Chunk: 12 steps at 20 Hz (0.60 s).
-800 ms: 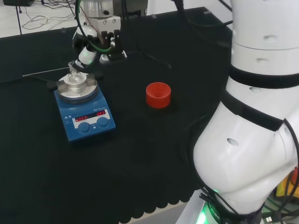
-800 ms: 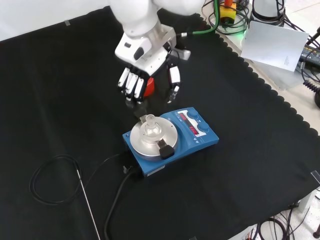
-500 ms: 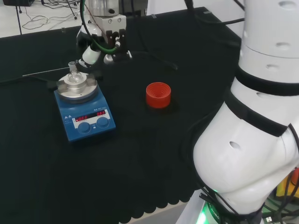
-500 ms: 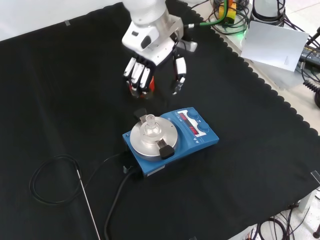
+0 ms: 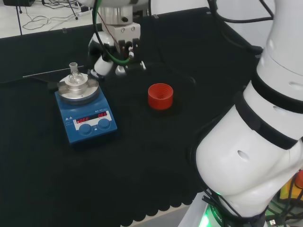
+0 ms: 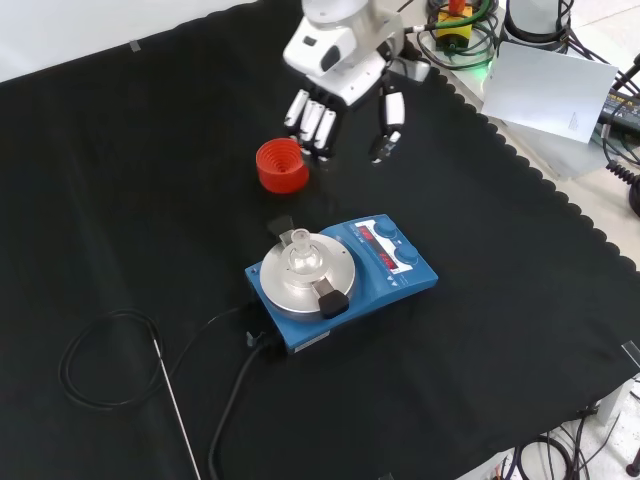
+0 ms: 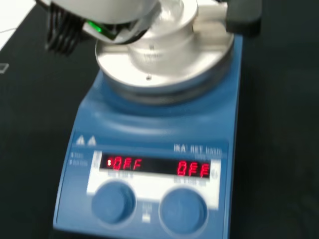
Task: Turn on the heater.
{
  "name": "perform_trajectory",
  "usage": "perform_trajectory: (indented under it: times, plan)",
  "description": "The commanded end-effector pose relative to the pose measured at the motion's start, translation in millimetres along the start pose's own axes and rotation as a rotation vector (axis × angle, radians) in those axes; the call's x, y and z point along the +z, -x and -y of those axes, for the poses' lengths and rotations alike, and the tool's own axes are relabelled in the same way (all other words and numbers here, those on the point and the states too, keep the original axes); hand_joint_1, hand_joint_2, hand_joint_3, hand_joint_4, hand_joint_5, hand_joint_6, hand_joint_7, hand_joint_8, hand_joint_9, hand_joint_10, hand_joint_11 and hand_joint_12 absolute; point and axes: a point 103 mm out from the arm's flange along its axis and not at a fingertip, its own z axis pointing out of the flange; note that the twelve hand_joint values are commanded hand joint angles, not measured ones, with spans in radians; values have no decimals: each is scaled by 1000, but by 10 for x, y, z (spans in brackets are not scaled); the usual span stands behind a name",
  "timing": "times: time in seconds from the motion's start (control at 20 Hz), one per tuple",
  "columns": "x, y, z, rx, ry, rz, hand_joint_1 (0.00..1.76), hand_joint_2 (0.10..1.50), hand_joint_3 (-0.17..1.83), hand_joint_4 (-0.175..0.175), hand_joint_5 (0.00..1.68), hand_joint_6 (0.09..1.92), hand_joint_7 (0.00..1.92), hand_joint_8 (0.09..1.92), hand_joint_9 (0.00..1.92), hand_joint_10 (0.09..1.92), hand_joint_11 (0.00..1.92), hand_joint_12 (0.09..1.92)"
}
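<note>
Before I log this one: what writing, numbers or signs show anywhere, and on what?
Heater, front panel:
Left red readout, above the left knob: lit, "OFF".
Right red readout, above the right knob: lit, "OFF".
White print above the right readout: "IKA RET basic".
Two small triangle signs: contents unreadable.
Paper sheet beyond the cloth: marks too small.

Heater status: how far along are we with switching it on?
Nothing looks done yet: neither blue knob on the heater is being touched. The hand hangs open above the cloth beside the red ribbed ring, apart from the heater. Left: reach the knobs and switch it on.
</note>
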Motion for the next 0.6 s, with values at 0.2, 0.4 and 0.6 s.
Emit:
perform_trajectory:
  times: [0.2, 0.4, 0.6]
  plan:
    - [334, -321, 519, 25, -90, 61, 992, 593, 755, -68, 534, 763, 851, 825, 1019, 656, 562, 1289]
    - [415, -427, 577, 13, -152, 89, 1093, 639, 754, -128, 513, 742, 1077, 987, 1305, 832, 1113, 1012]
    - [493, -467, 605, 7, -196, 90, 1141, 661, 755, -147, 510, 734, 1227, 1141, 1421, 1064, 1367, 978]
